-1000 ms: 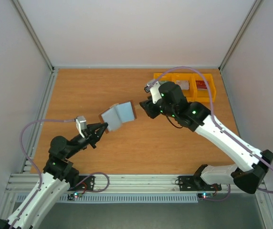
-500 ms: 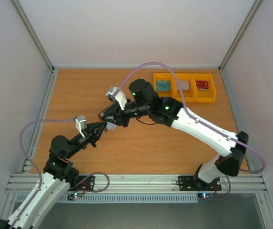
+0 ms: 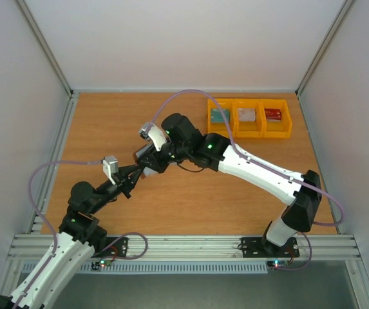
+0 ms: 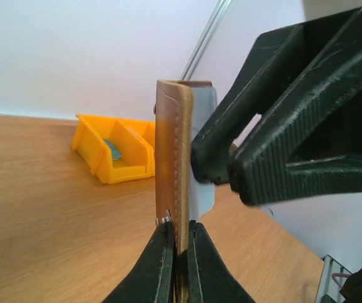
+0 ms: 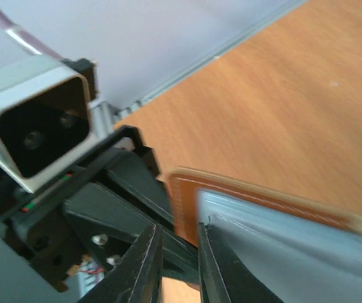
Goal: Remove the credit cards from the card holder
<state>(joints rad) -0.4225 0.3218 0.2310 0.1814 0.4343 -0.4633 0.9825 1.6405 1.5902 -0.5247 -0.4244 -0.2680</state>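
My left gripper is shut on the bottom edge of the brown card holder and holds it upright, spread open. The blue-grey lining faces my right gripper, whose fingertips touch it. In the right wrist view the right gripper has its jaws a narrow gap apart at the holder's corner, and nothing clearly sits between them. From above, the right gripper hides the holder. Three credit cards lie in the yellow bins: teal, whitish-grey and red.
Three yellow bins stand in a row at the back right of the wooden table. The right arm stretches across the middle towards the left arm. Metal frame posts and white walls close in the sides.
My right arm swung left from the bins to the card holder while its jaws narrowed. The holder stayed spread open. My left gripper kept its grip and place.
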